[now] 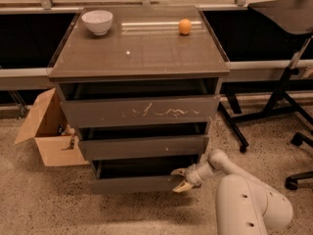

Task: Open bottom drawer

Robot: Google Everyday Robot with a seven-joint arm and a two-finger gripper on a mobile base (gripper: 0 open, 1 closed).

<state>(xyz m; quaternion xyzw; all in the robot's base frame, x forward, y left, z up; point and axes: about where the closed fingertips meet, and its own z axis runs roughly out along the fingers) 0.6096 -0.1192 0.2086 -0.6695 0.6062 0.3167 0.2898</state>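
The bottom drawer [134, 184] is the lowest plain front of the grey-brown cabinet [139, 58]. It stands pulled out a little, with a dark gap above its front. My gripper [179, 179] is at the drawer's right end, open, with one finger [177, 171] over the top edge of the front and the other finger [182, 187] in front of it. My white arm [244, 199] reaches in from the lower right. The middle drawer [143, 147] and the scratched top drawer [142, 111] sit above.
A white bowl [97, 21] and an orange [184, 26] rest on the cabinet top. An open cardboard box [48, 131] stands on the floor to the left. Black chair bases [274, 106] stand to the right.
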